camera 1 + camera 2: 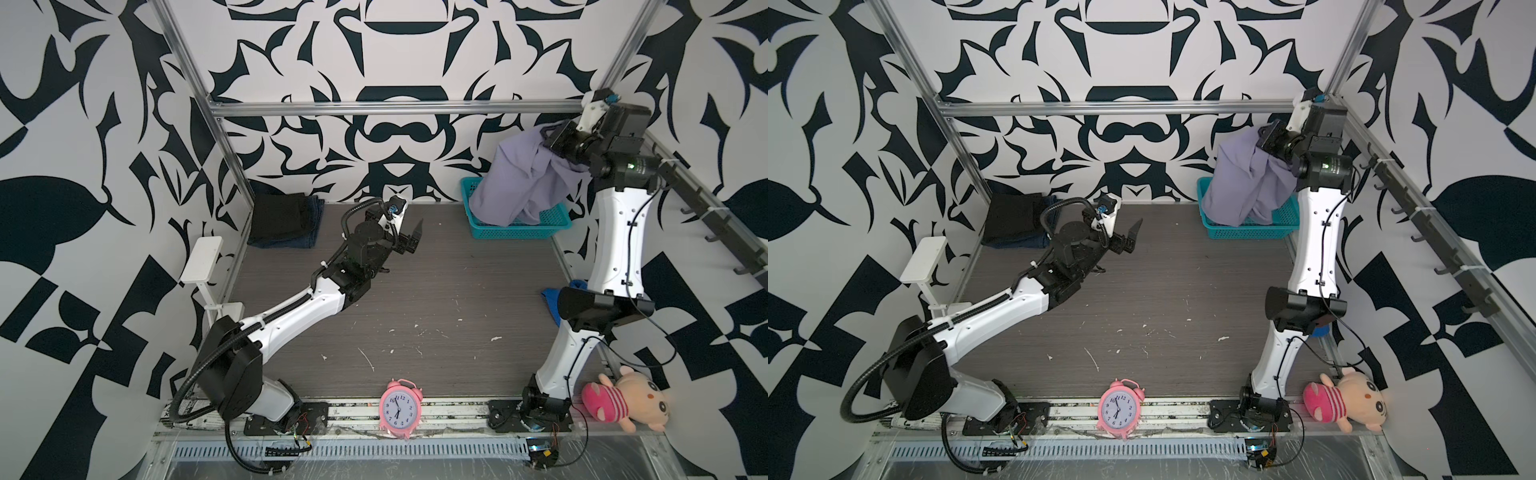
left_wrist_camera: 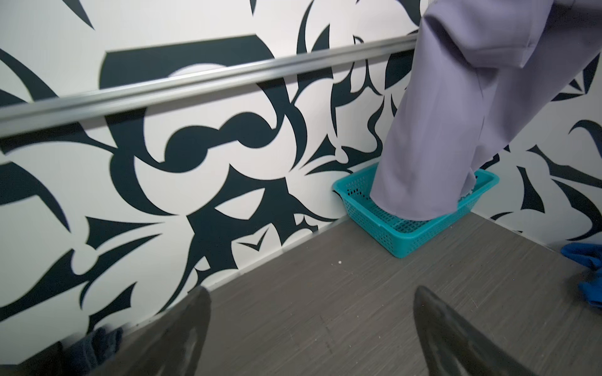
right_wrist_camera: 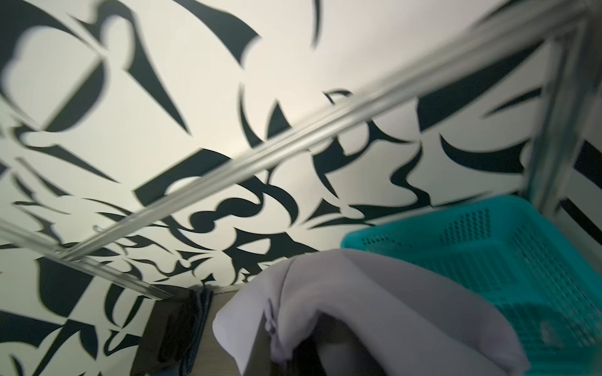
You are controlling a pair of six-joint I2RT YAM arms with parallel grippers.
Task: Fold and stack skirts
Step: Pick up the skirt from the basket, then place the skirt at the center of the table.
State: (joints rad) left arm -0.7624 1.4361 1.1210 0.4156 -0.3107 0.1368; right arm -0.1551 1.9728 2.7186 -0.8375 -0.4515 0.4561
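Grey tabletop (image 1: 415,299): pick-up step seemingly underway.
Black skirt (image 1: 278,218) is lying on denim skirt (image 1: 291,242) at ten o'clock; left gripper (image 1: 415,237) is hovering wide open; right gripper (image 1: 547,135) is pinching lavender skirt (image 1: 519,178), dangling into basket (image 1: 519,230) at two o'clock; next, spreading it flat.

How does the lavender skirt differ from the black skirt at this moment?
The lavender skirt hangs loose and unfolded from the shut right gripper, its lower end in the teal basket; the black skirt lies folded flat on the denim skirt. The lavender skirt is pale, the black skirt dark. Both are plain cloth.
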